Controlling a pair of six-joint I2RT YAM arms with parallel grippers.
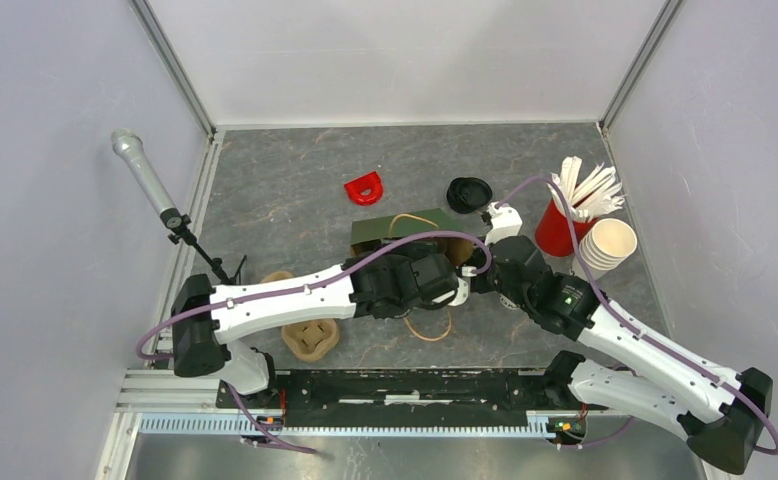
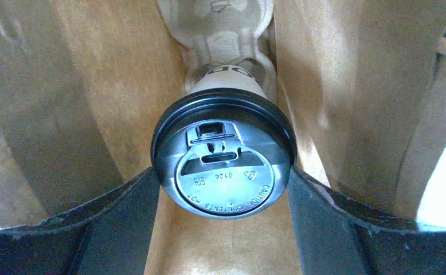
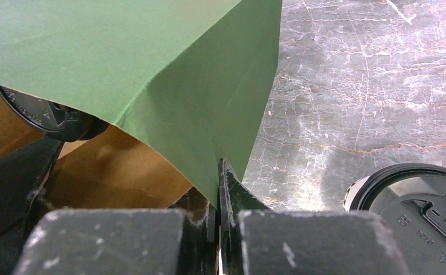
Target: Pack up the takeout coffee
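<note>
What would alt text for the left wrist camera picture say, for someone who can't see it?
A takeout coffee cup with a black lid, held between the two dark fingers of the left gripper, sits inside a brown paper bag, its base at a moulded pulp carrier.

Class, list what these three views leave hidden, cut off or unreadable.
- Top view: the left arm covers the green bag mouth, hiding the left fingers and the lidded cup they hold.
- Left wrist view: that cup faces lid-first, hiding its body; the top edge cuts off the pulp tray.
- Right wrist view: the corner cuts off the second lidded cup; the bag wall hides most of its inside.
</note>
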